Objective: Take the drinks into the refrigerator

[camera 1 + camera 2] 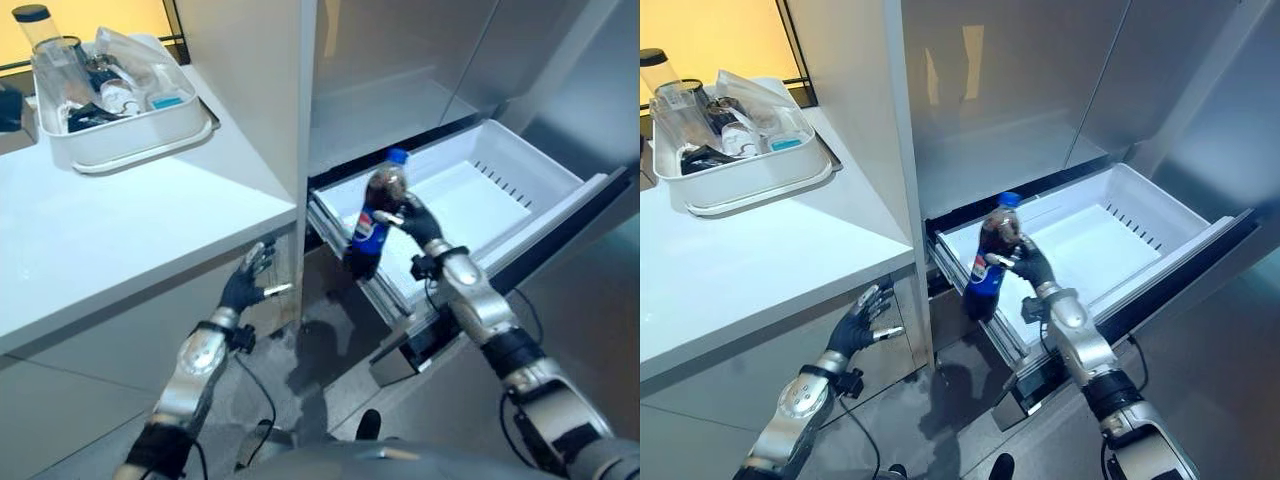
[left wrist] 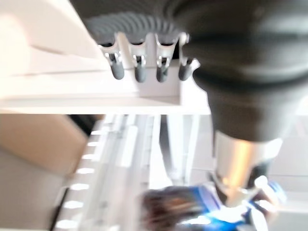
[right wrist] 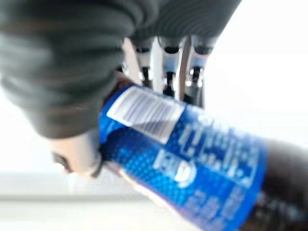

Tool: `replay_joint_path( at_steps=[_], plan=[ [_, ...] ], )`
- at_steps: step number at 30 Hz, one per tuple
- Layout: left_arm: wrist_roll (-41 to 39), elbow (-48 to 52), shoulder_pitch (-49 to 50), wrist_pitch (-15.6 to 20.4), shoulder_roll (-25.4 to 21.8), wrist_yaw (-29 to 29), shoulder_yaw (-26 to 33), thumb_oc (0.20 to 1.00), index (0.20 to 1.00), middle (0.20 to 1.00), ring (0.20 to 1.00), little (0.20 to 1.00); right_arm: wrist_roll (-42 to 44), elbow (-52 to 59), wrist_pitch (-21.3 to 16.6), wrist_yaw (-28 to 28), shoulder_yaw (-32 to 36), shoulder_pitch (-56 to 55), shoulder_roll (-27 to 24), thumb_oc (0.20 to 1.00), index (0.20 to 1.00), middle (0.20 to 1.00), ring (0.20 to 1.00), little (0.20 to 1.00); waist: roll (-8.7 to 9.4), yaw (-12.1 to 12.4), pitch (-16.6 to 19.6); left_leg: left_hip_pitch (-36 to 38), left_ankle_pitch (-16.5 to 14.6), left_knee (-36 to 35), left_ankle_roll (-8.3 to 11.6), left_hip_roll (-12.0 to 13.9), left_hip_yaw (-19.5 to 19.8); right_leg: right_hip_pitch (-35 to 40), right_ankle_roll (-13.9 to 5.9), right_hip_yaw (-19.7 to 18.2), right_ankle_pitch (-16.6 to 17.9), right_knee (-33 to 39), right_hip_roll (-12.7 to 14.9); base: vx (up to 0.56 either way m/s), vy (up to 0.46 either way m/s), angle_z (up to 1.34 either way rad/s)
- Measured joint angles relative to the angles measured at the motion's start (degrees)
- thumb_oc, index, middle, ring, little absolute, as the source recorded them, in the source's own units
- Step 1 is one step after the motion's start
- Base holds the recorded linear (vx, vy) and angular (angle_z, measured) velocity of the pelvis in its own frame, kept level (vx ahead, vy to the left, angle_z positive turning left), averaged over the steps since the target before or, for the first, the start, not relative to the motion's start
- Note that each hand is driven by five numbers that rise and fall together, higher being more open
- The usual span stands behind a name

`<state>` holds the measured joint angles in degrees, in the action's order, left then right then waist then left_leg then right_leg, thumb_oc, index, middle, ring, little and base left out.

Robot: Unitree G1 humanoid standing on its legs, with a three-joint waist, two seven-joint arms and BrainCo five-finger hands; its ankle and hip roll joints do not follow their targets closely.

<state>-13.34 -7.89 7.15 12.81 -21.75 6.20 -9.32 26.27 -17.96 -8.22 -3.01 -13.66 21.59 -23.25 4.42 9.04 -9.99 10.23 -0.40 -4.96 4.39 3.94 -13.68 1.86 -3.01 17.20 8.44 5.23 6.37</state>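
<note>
A dark cola bottle [image 1: 374, 217] with a blue label and blue cap is held tilted over the front left corner of the pulled-out white refrigerator drawer [image 1: 480, 200]. My right hand [image 1: 418, 222] is shut on the bottle [image 3: 192, 159], fingers and thumb wrapped round its labelled middle. The drawer's white inside holds nothing that I can see. My left hand [image 1: 248, 281] hangs open below the edge of the white counter [image 1: 120, 240], left of the drawer, fingers [image 2: 139, 72] straight and holding nothing. The bottle [image 2: 192, 211] appears blurred past that hand.
A white tray [image 1: 120, 135] of several bottles and packets stands at the back of the counter. The grey refrigerator door [image 1: 400, 60] rises above the drawer. A tall white panel [image 1: 250, 80] separates counter and refrigerator. Grey floor [image 1: 320, 370] lies below.
</note>
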Motion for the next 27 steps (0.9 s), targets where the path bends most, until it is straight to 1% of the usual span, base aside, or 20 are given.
replay_joint_path(
  at_steps=[5, 6, 8, 11, 13, 15, 16, 17, 19, 20, 21, 22, 24, 25, 26, 27],
  plan=[
    [-1.52, 0.63, 2.82, -0.06, -0.13, 2.43, 1.53, 1.000, 1.000, 1.000, 1.000, 1.000, -0.32, 1.92, -0.62, 2.09, 6.55, -0.81, -2.35, 0.200, 0.200, 0.200, 0.200, 0.200, -0.18, 0.34, -0.03, -0.09, -0.01, -0.02, -0.01, 0.02, 0.05, -0.03, -0.01, 0.05, -0.01, 0.01, 0.02, 0.00, 0.000, 0.00],
    [-2.02, 1.52, 3.62, -0.06, -0.30, 2.95, 1.81, 1.000, 1.000, 1.000, 1.000, 1.000, -0.30, 1.98, -1.12, 2.78, 8.83, -1.21, -2.56, 0.200, 0.200, 0.200, 0.200, 0.200, -0.19, 0.34, -0.03, -0.22, -0.01, -0.02, -0.01, 0.02, 0.09, -0.13, -0.02, 0.10, -0.01, 0.01, 0.03, 0.00, 0.000, 0.00],
    [-3.42, 2.73, 4.34, -0.09, -0.55, 3.60, 1.86, 1.000, 1.000, 1.000, 1.000, 1.000, -0.30, 1.89, -2.09, 4.30, 11.24, -1.84, -3.13, 0.200, 0.200, 0.200, 0.200, 0.200, -0.29, 0.31, -0.09, -0.52, -0.01, -0.01, -0.01, 0.01, 0.27, -0.33, -0.05, 0.25, -0.04, 0.01, 0.04, 0.00, -0.010, 0.04],
    [-3.94, 5.15, 4.76, -0.10, -1.03, 4.53, 2.08, 1.000, 1.000, 1.000, 1.000, 1.000, -0.76, 1.19, -2.65, 6.33, 12.09, -2.30, -5.55, 0.200, 0.200, 0.200, 0.200, 0.200, -0.39, 0.34, -0.16, -1.13, 0.04, 0.00, -0.02, 0.01, 0.43, -0.88, -0.05, 0.36, -0.03, 0.00, 0.04, 0.00, -0.003, 0.01],
    [-5.26, 7.34, 4.65, -0.10, -1.16, 5.46, 1.98, 1.000, 1.000, 1.000, 1.000, 1.000, -2.62, -3.39, -3.16, 6.76, 11.96, -1.95, -6.54, 0.200, 0.200, 0.200, 0.200, 0.200, -0.45, 0.56, -0.20, -1.41, 0.04, 0.00, -0.01, 0.04, 0.58, -1.06, -0.07, 0.53, -0.05, 0.01, 0.03, 0.00, -0.009, 0.02],
    [-5.72, 8.65, 4.50, -0.09, -1.36, 5.66, 2.01, 1.000, 1.000, 1.000, 1.000, 1.000, -3.59, -8.45, -2.41, 7.30, 11.73, -1.59, -6.58, 0.200, 0.200, 0.200, 0.200, 0.200, -0.51, 0.75, -0.23, -1.62, 0.05, 0.04, -0.02, 0.03, 0.80, -1.13, -0.10, 0.67, -0.08, 0.01, 0.06, -0.01, -0.009, 0.04],
    [-6.11, 9.05, 4.37, -0.10, -1.46, 5.65, 1.89, 1.000, 1.000, 1.000, 1.000, 1.000, -4.51, -13.62, -2.78, 7.56, 10.43, -0.11, -6.76, 0.200, 0.200, 0.200, 0.200, 0.200, -0.58, 1.00, -0.27, -1.77, 0.03, 0.20, -0.01, 0.04, 0.93, -1.20, -0.11, 0.75, -0.08, 0.01, 0.09, -0.02, 0.000, 0.06],
    [-6.18, 9.23, 3.85, -0.10, -1.74, 5.81, 1.39, 1.000, 1.000, 1.000, 1.000, 1.000, -6.54, -18.06, -1.36, 7.81, 9.78, 0.84, -6.88, 0.200, 0.200, 0.200, 0.200, 0.200, -0.60, 1.46, -0.29, -1.92, 0.05, 0.24, -0.02, 0.01, 1.10, -1.28, -0.10, 0.90, -0.08, 0.01, 0.10, -0.03, 0.001, 0.06],
    [-6.58, 9.44, 3.97, -0.06, -2.11, 5.86, 1.32, 1.000, 1.000, 1.000, 1.000, 1.000, -9.90, -22.11, 0.06, 7.65, 7.46, 3.75, -8.10, 0.200, 0.200, 0.200, 0.200, 0.200, -0.51, 1.45, -0.32, -1.96, 0.06, 0.27, -0.01, 0.08, 1.18, -1.27, -0.11, 0.98, -0.08, 0.02, 0.09, -0.04, 0.000, 0.03],
    [-6.65, 9.54, 3.93, -0.07, -2.11, 5.83, 1.29, 1.000, 1.000, 1.000, 1.000, 1.000, -11.13, -23.87, -0.19, 7.76, 6.78, 5.12, -8.24, 0.200, 0.200, 0.200, 0.200, 0.200, -0.49, 1.53, -0.32, -1.99, 0.07, 0.26, -0.02, 0.07, 1.21, -1.28, -0.10, 1.02, -0.08, 0.04, 0.15, -0.05, -0.001, 0.01],
    [-7.18, 10.21, 3.54, -0.07, -2.44, 5.62, 0.40, 1.000, 1.000, 1.000, 1.000, 1.000, -13.27, -29.55, -0.28, 8.65, 4.53, 8.95, -8.02, 0.200, 0.200, 0.200, 0.200, 0.200, -0.36, 1.48, -0.36, -2.21, 0.07, 0.37, -0.01, 0.08, 1.26, -1.42, -0.10, 1.07, -0.07, 0.06, 0.20, 0.00, 0.000, 0.00],
    [-7.82, 10.76, 3.27, -0.05, -2.54, 5.52, -0.26, 1.000, 1.000, 1.000, 1.000, 1.000, -14.52, -31.28, -0.05, 9.06, 3.58, 10.06, -7.94, 0.200, 0.200, 0.200, 0.200, 0.200, -0.28, 1.53, -0.31, -2.64, 0.06, 0.43, -0.01, 0.09, 1.36, -1.71, -0.12, 1.17, -0.09, 0.07, 0.25, -0.05, 0.011, 0.08],
    [-8.19, 12.66, 1.45, -0.06, -2.45, 5.25, -2.22, 1.000, 1.000, 1.000, 1.000, 1.000, -19.95, -38.03, 0.32, 9.52, -0.68, 14.33, -6.63, 0.200, 0.200, 0.200, 0.200, 0.200, -0.19, 2.10, -0.39, -4.36, 0.46, 0.50, -0.03, 0.01, 2.20, -3.00, 0.12, 1.90, 0.16, 0.02, 0.40, -0.04, 0.013, 0.15],
    [-8.21, 12.88, 0.63, -0.05, -2.61, 5.04, -3.01, 1.000, 1.000, 1.000, 1.000, 1.000, -21.23, -40.47, 0.56, 9.49, -1.73, 15.74, -6.23, 0.200, 0.200, 0.200, 0.200, 0.200, -0.18, 2.26, -0.37, -4.74, 0.63, 0.67, -0.01, 0.01, 2.49, -3.16, 0.12, 2.16, 0.16, 0.02, 0.39, -0.04, 0.017, 0.19],
    [-8.21, 13.50, -0.92, 0.02, -2.35, 4.93, -4.03, 1.000, 1.000, 1.000, 1.000, 1.000, -23.99, -42.03, 1.81, 9.15, -3.23, 16.37, -5.31, 0.200, 0.200, 0.200, 0.200, 0.200, -0.38, 3.22, -0.52, -5.27, 0.66, 0.76, 0.03, 0.09, 2.97, -3.39, 0.10, 2.57, 0.10, 0.02, 0.37, -0.04, 0.017, 0.21],
    [-8.27, 14.17, -1.54, 0.34, -2.09, 4.27, -4.59, 1.000, 1.000, 1.000, 1.000, 1.000, -26.32, -46.58, 1.69, 9.55, -4.44, 18.96, -3.41, 0.200, 0.200, 0.200, 0.200, 0.200, -0.33, 3.48, -0.57, -6.08, 0.67, 0.95, 0.05, 0.14, 3.52, -3.76, 0.07, 3.15, 0.03, 0.02, 0.46, -0.04, 0.024, 0.23]
  ],
)
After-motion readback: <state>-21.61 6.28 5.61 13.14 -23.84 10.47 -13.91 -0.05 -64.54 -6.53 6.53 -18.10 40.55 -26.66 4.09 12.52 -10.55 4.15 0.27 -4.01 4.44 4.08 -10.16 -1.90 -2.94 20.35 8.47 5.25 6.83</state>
